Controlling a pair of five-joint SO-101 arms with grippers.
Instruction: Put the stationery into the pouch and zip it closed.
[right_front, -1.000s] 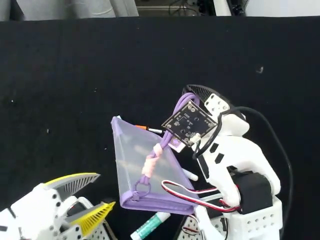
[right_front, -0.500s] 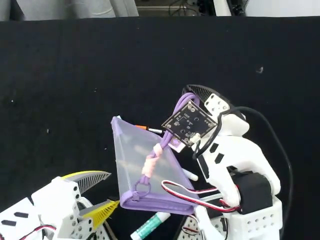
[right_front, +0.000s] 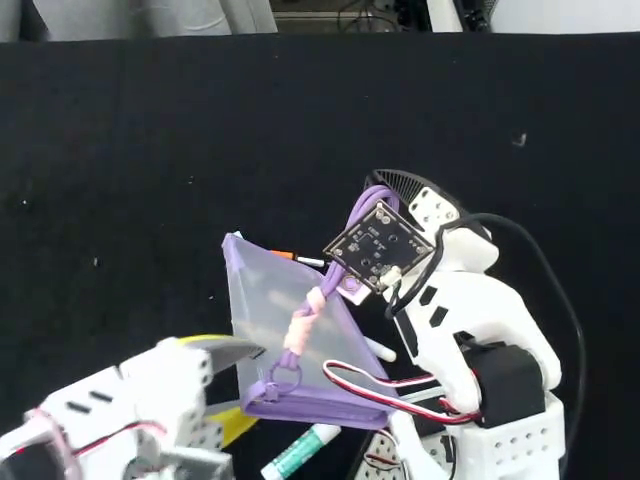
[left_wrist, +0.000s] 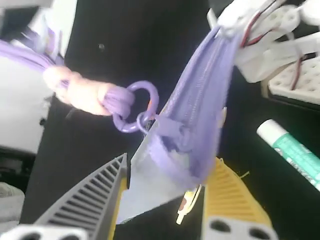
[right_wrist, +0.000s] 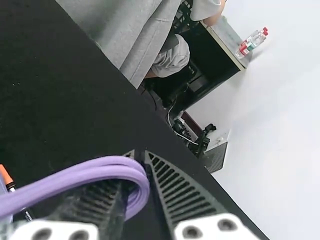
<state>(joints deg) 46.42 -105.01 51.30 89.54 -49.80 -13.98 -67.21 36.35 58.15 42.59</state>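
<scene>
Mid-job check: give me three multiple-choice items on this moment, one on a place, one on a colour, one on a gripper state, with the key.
1. Where is the glue stick?
A. On the table, outside the pouch
B. Inside the pouch
C. Held in a gripper

2. What colour is the pouch's strap?
A. Green
B. Purple
C. Orange

3. How do the jaws of the right gripper stand?
A. Wide open over the table
B. Shut on the glue stick
C. Shut on the strap

Key:
1 A: the high view shows it lying on the table beside the pouch.
2 B: the strap is purple in the right wrist view.
3 C: the right wrist view shows the strap pinched between the jaws.
</scene>
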